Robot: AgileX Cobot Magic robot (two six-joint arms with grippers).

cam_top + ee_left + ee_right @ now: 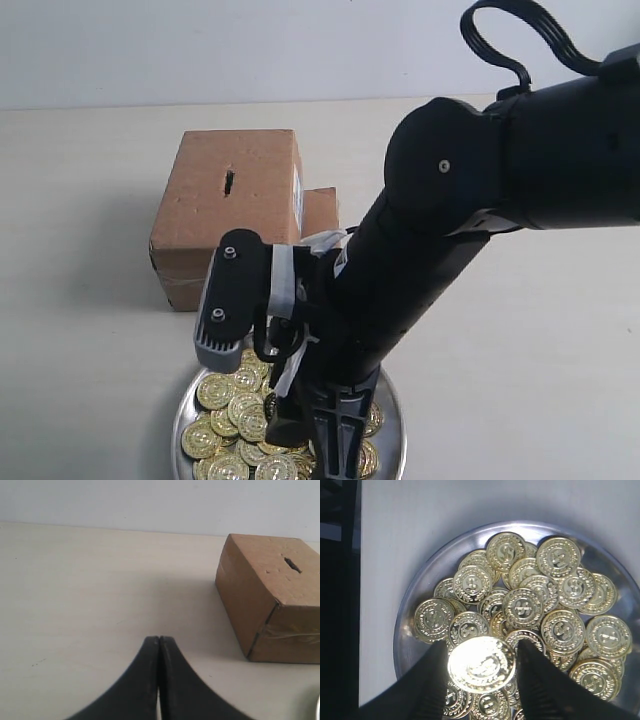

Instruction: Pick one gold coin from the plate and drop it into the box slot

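Observation:
In the right wrist view my right gripper (481,655) is shut on one bright gold coin (481,666), held by its edges between the two black fingers just above the pile. Several gold coins (540,605) fill the round silver plate (420,590). From the exterior view the plate (182,415) lies at the near edge, under the right arm, and the gripper (325,445) points down into it. The brown cardboard box (230,215) stands behind it, its dark slot (229,182) on top. My left gripper (159,639) is shut and empty over bare table, left of the box (270,600) and slot (292,565).
The box's loose side flap (320,210) sticks out on its right, near the right arm's black forearm (420,270). That arm hides the plate's right half in the exterior view. A pale tabletop (90,330) surrounds the box and plate.

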